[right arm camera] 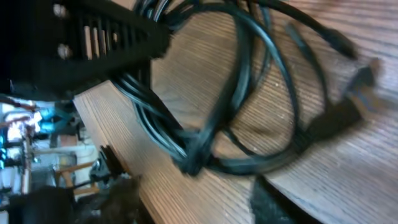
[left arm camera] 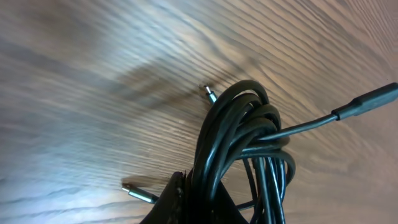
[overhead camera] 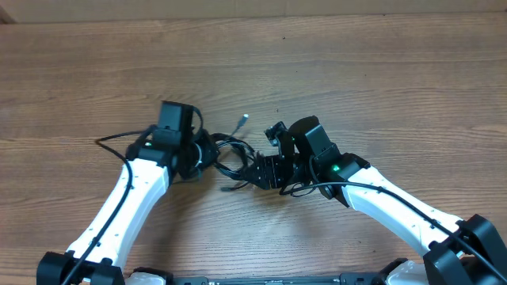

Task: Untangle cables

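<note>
Wood-grain surface (overhead camera: 356, 71), lit from above. Cables (overhead camera: 231, 157) lie in one knotted bundle at centre, with the long axis left to right, bridging the two wrists. Left fingers (left arm camera: 169, 208) are closed on the bundle's left end, and loops rise out of them. Right fingers (right arm camera: 106, 31) sit at the right end with strands crossing between them. That view is blurred, but they are parted, not gripping. One plug (overhead camera: 244, 119) strays to the far side. Judgement: the right arm is nearer the free strands, so the pull goes rightward.

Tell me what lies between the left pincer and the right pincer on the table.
The tangled black cables: their loops span the gap from the left pincer to the right pincer, plainest in the overhead view.
</note>
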Robot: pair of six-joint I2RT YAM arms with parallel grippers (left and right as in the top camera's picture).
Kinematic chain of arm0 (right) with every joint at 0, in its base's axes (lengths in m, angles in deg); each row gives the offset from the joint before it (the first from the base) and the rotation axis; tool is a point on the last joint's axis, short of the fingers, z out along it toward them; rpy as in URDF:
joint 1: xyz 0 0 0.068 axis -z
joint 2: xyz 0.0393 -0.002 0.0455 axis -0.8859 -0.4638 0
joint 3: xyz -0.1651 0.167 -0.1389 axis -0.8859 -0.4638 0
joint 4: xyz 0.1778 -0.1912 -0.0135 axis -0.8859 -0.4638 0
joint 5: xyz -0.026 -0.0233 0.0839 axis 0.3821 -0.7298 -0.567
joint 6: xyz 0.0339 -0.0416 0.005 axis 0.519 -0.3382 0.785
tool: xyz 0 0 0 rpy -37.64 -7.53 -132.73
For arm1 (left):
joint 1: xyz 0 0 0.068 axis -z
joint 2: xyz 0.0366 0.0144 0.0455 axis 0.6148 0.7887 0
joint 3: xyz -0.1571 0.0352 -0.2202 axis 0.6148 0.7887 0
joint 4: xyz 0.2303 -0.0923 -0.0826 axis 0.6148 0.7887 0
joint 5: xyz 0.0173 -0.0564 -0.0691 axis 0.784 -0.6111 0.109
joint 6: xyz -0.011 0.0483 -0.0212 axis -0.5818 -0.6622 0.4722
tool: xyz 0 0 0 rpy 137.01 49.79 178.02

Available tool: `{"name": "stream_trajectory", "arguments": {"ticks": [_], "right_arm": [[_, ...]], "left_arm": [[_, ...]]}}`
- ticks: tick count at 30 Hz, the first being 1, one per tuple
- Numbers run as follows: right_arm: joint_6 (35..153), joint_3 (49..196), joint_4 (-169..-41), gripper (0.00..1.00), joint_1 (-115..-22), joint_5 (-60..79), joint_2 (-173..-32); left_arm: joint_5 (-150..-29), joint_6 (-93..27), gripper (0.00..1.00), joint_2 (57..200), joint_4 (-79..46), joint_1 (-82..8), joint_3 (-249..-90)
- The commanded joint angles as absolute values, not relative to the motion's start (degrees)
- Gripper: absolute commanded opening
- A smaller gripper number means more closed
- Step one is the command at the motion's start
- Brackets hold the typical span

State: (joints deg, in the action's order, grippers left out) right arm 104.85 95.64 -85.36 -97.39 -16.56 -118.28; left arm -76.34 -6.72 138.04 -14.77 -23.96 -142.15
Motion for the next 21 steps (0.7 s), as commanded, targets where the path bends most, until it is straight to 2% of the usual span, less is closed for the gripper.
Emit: {"name": "stream_trajectory", "arguments": {"ticks": [1, 5, 12, 21], "right_arm": [[103.7, 95.4, -85.5, 0.46, -98.7, -12.4, -118.7], [104.0, 95.4, -86.1, 0.38, -99.3, -8.5, -118.7], [109.1, 95.4, -86.5, 0.18, -99.3, -1.4, -118.7], [109.3, 95.4, -86.6, 0.15, -100.3, -1.4, -119.2]], "left_arm": [[-75.0, -9.3, 0.04, 136.9, -16.3, -21.0, -143.0], [-73.2, -9.3, 0.04, 136.9, -16.9, -19.1, -143.0], [-73.3, -10.5, 0.04, 136.9, -16.6, -18.7, -143.0], [-76.4, -9.2, 0.04, 136.9, -18.5, -18.7, -143.0]]}}
